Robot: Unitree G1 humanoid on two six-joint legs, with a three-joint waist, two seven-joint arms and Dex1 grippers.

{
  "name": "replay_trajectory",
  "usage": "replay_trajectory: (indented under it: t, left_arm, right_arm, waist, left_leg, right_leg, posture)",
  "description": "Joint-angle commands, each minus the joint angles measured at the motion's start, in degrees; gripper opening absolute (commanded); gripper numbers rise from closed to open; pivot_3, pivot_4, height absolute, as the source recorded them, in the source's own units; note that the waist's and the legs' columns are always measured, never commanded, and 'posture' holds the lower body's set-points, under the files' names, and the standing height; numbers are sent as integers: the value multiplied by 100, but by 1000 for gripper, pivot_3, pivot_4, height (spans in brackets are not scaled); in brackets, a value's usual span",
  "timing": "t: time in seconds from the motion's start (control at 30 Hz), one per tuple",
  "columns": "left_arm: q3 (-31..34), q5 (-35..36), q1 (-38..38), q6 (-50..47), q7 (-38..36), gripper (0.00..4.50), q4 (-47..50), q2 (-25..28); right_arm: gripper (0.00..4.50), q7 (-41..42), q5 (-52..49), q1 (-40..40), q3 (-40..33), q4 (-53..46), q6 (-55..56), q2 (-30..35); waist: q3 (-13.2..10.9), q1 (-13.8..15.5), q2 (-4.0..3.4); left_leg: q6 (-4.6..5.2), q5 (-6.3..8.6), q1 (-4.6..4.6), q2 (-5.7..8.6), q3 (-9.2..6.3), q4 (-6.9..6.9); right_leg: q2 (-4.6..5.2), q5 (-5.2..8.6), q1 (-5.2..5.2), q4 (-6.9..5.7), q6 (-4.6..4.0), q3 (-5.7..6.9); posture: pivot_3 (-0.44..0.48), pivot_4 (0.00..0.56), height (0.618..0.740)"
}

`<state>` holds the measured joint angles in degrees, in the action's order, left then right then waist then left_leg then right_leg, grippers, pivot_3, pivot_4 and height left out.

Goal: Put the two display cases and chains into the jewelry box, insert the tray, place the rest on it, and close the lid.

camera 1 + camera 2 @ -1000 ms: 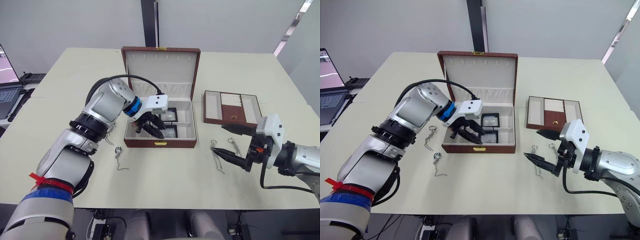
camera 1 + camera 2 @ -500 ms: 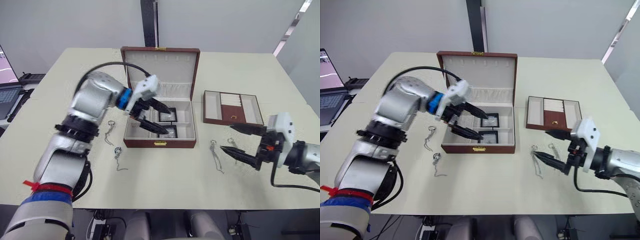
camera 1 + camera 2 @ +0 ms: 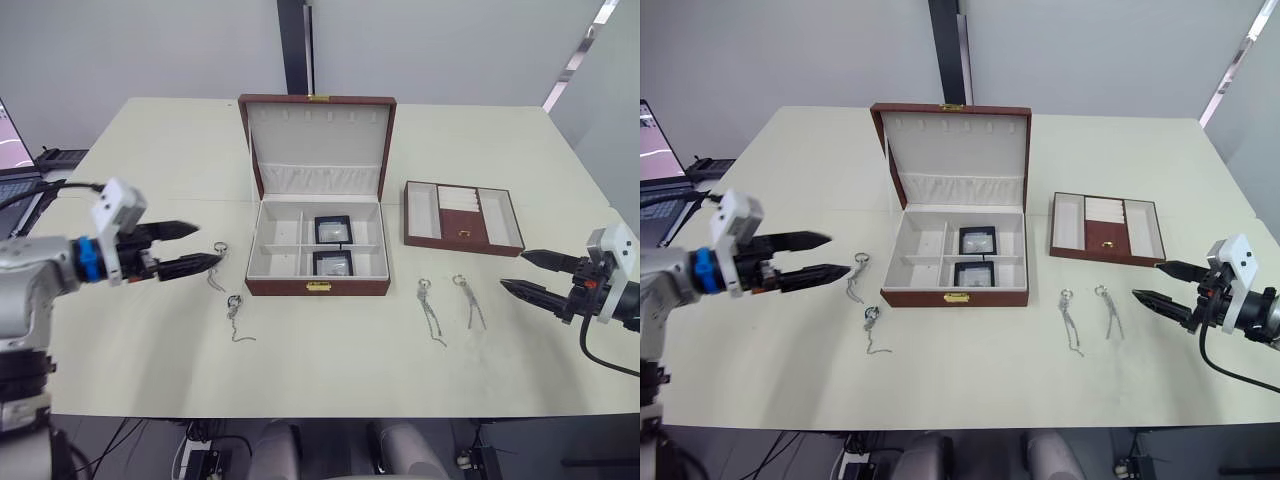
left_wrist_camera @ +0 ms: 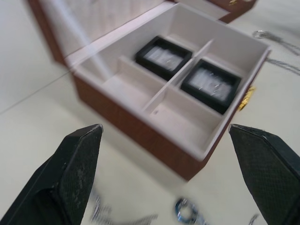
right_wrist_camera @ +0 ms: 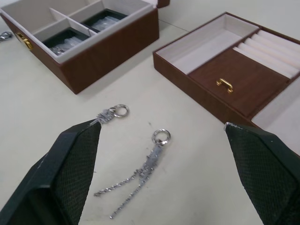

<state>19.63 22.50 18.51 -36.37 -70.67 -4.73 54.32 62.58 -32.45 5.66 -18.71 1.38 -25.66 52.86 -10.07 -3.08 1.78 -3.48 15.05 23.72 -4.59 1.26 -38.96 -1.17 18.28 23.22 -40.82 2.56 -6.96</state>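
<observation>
Left gripper: the left gripper (image 3: 198,247) is spread wide and holds nothing; its fingers point right toward the box and touch nothing.
Right gripper: the right gripper (image 3: 527,275) is spread wide and empty; its fingers point left, clear of the table (image 3: 330,370).
Box: the jewelry box (image 3: 258,287) sits mid-table between the two grippers with its lid (image 3: 317,135) standing upright at the far side.
Cases: the two display cases (image 3: 333,229) lie in the box's right compartments, one far, one near (image 3: 332,263).
Short chains: the two short chains lie just left of the box, one (image 3: 216,265) near the left fingertips, the other (image 3: 237,317) nearer the front edge.
Long chains: two longer chains (image 3: 431,310) and (image 3: 469,300) lie right of the box, between it and the right gripper.
Tray: the tray (image 3: 463,215) rests on the table, right of the box and beyond the long chains.
Arms: the left arm reaches in low from the left edge, the right arm from the right edge, both well apart from the box.
</observation>
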Motion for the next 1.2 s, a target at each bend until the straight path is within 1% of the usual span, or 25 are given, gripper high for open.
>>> replay_trajectory:
  t: [0.03,0.1,0.17,0.27,0.37,0.5,0.6,1.1,1.2]
  left_arm:
    - [887,-158,-764,369,523,4459,46,134]
    - [1285,-81,-1219,354,751,4459,136,10]
    - [1485,-1,-1544,380,910,4459,249,-84]
    - [1619,-208,-2101,806,1197,4459,141,-246]
    - [1627,-318,-2336,1172,1393,4459,-189,-293]
    - [1477,-463,-2359,1606,1580,4459,-608,-320]
    - [1462,-387,-2309,1715,1672,4459,-685,-383]
    - [1370,-248,-2233,1496,1797,4459,-286,-330]
    - [1480,48,-2167,1278,1904,4459,62,-511]
  right_arm:
    - [4500,19,339,133,19,387,506,-30]
    - [4500,-36,356,211,-32,571,555,-88]
    - [4500,-40,413,240,-55,697,634,-114]
    - [4500,-52,529,126,-76,874,800,-186]
    - [4500,-113,598,98,-96,1094,961,-256]
    - [4500,-91,642,176,-69,1325,1074,-330]
    - [4500,-67,700,240,-26,1482,1168,-347]
    - [4500,27,704,379,35,1637,1222,-396]
    - [4500,125,577,408,75,1310,1107,-411]
  waist:
    - [0,-1,0]
    - [0,-2,0]
    - [0,-6,-1]
    - [0,3,-1]
    - [1,15,1]
    - [1,4,1]
    - [1,-5,1]
    - [1,-14,1]
    - [1,-14,0]
  left_leg:
    - [0,0,-1,0,2,1]
    - [0,0,0,0,5,2]
    - [-1,1,-1,0,7,3]
    - [-1,1,-2,0,9,5]
    - [-1,1,-3,1,13,6]
    - [-1,1,-7,1,19,9]
    - [-2,1,-10,1,23,10]
    - [-2,1,-12,0,24,12]
    - [-2,1,-13,0,24,12]
  right_leg:
    - [1,0,0,1,0,-1]
    - [3,0,1,2,0,-1]
    - [6,0,1,1,0,-2]
    - [10,0,1,1,0,1]
    - [12,1,1,2,0,0]
    - [12,1,1,1,0,-4]
    - [12,1,0,1,0,-7]
    - [11,1,0,-1,1,-8]
    - [11,1,0,-1,1,-8]
  posture:
    - [0,150,740]
    - [0,150,740]
    - [0,150,740]
    - [0,150,740]
    - [0,150,740]
    - [0,150,740]
    - [0,150,740]
    - [0,150,740]
    - [0,150,740]
